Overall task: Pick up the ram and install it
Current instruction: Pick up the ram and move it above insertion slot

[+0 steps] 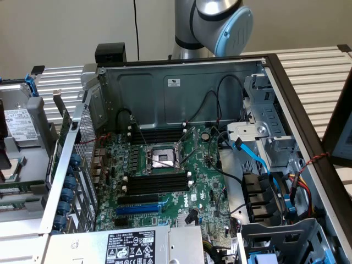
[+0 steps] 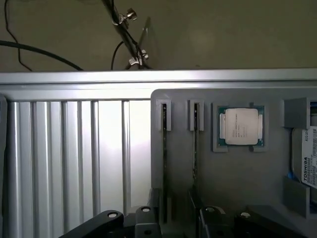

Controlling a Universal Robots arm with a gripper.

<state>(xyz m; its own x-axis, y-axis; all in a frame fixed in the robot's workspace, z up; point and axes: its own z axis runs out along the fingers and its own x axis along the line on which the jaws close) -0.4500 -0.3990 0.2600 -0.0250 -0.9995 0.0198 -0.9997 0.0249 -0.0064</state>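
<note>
In the wrist view two ram sticks stand on edge in the narrow grooves of a grey holder tray [image 2: 237,183]: one stick [image 2: 164,153] and a second [image 2: 195,148] beside it. My gripper [image 2: 176,210] hovers over the near end of these grooves, its black fingers [image 2: 148,218] spread apart and open, with nothing between them. In the exterior view the green edges of the ram [image 1: 12,187] show in the tray at the far left. The black empty memory slots [image 1: 157,181] lie on the motherboard inside the open computer case [image 1: 181,82], above and below the CPU socket [image 1: 162,158].
A loose CPU chip [image 2: 240,126] and a labelled hard drive [image 2: 306,161] sit in the same tray. A blue expansion slot [image 1: 137,209], blue cables [image 1: 250,154] and black wires crowd the case. The ribbed metal table [image 2: 64,153] lies beside the tray. The arm's grey and blue joint [image 1: 220,22] stands behind the case.
</note>
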